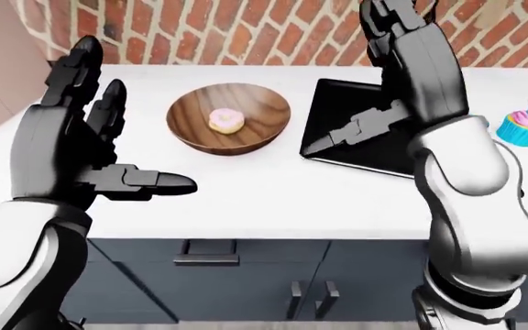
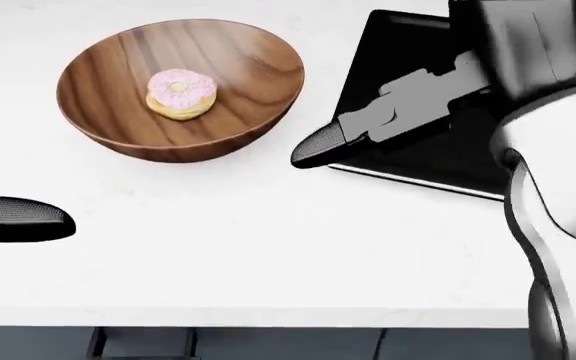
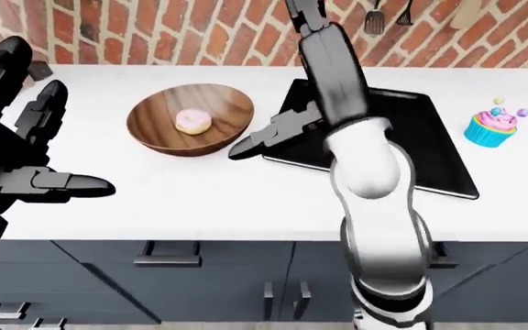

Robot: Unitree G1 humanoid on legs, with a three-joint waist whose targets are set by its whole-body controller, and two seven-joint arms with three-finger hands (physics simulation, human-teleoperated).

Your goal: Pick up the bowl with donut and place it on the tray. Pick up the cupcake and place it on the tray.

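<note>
Reaching phase, as I judge it: both hands are hanging above the counter (image 1: 246, 192), fingers spread, grasping nothing. Left hand (image 1: 81, 151) is flanking the bowl (image 1: 230, 117), donut (image 1: 226, 121) inside; right hand (image 1: 402, 75) is hovering over the tray (image 3: 429, 148), likely framing a two-handed lift. Cupcake (image 3: 490, 128) is waiting just beside the tray.

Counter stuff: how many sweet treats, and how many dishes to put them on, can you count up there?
Sweet treats: 2 (pink-frosted donut, blue-wrapped cupcake with pink frosting)
Dishes: 2 (round wooden bowl, flat black rectangular tray)
Total: 4
</note>
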